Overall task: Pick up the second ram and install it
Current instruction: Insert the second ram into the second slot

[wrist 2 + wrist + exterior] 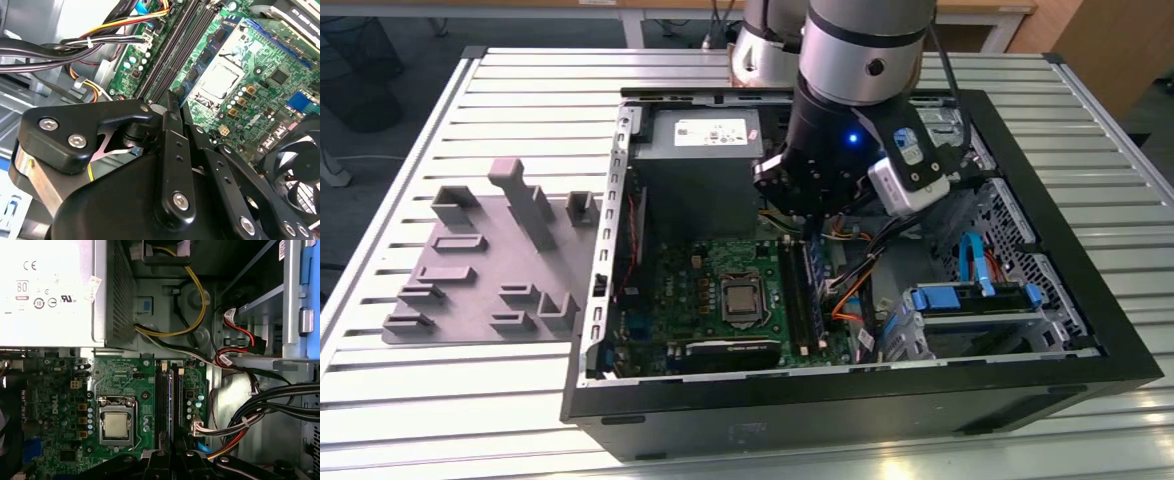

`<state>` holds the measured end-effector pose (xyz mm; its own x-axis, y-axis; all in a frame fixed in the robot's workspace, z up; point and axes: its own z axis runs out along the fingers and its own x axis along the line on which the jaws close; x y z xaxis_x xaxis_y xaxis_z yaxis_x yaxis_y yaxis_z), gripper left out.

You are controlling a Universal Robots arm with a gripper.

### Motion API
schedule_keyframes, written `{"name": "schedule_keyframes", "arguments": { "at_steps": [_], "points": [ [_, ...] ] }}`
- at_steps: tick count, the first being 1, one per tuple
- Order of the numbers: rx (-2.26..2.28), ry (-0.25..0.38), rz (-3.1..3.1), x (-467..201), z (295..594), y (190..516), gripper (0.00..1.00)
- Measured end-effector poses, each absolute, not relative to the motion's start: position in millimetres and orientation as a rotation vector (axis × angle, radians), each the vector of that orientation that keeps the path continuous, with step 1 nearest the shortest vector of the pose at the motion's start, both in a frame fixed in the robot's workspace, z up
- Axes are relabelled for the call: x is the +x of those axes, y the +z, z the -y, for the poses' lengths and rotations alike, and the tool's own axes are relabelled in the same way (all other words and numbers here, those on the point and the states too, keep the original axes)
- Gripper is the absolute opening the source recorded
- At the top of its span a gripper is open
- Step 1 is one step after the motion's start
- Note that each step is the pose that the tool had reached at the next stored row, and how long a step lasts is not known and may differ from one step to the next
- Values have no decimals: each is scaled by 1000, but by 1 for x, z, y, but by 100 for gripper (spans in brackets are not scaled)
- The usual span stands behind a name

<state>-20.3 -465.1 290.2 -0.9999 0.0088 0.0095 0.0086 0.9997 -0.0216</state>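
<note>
Step in hand, as I judge it: seating, not pickup. In the exterior view the tool (807,215) is down inside the open PC case (1067,200), at frame centre. Its tip is at the upper end of the second ram (803,290). In the first wrist view the second ram (171,400) sits along 1 of the memory slots (161,400), right of the CPU socket (116,425). Its long axis runs up-down in frame, parallel to the slots, standing on edge. Cannot tell whether the tool grips it or is loose. Seating calls for the stick staying square to its slot under a straight push. The case sits on the bench (520,90).
</note>
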Motion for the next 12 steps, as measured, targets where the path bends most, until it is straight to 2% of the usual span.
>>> {"name": "schedule_keyframes", "arguments": {
  "at_steps": [12],
  "points": [
    [-22, 34, 3131, -20, 465, 268, 14]
  ]
}}
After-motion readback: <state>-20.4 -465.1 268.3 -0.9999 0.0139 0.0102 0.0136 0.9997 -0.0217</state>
